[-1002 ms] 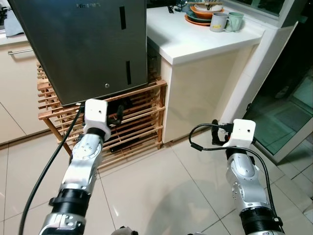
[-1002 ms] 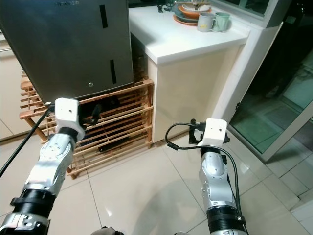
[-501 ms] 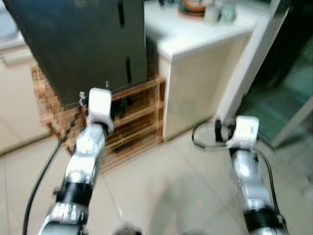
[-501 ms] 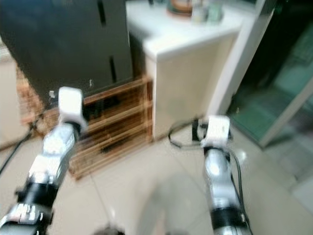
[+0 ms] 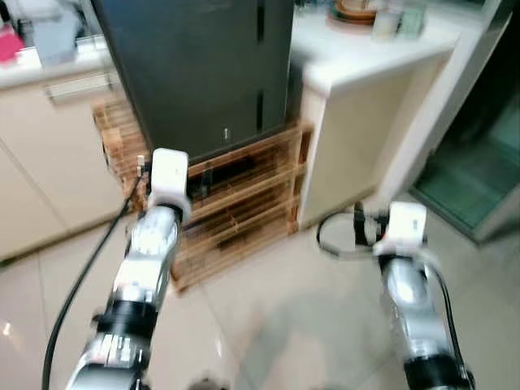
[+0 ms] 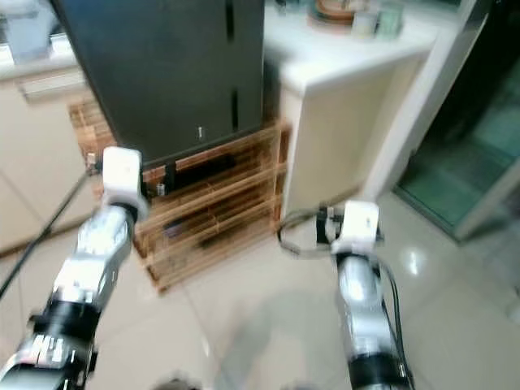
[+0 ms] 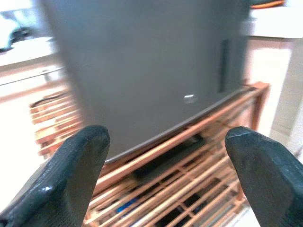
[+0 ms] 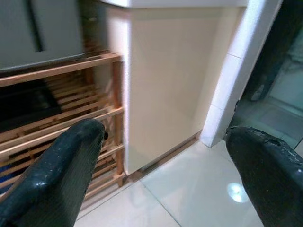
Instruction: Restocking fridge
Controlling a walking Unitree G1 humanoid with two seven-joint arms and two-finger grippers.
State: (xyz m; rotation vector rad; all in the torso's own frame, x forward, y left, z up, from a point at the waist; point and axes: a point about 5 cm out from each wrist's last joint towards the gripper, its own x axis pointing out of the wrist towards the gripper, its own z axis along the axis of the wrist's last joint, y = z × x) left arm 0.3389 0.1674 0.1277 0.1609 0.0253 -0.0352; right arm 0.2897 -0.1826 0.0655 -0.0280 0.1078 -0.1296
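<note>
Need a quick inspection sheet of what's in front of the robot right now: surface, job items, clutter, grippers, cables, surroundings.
Surface: glossy tiled floor.
Job's things: dark grey fridge, door shut, sitting on a wooden slatted rack; restock items: nothing seen.
Clutter: stacked dishes and mugs on the white counter, blurred.
Grippers: left gripper open, empty, facing the fridge; right gripper open, empty, facing the counter's side.
Cables: black cable along the left arm; looped cable at the right wrist.
Surroundings: cream cabinets left; glass door right.
</note>
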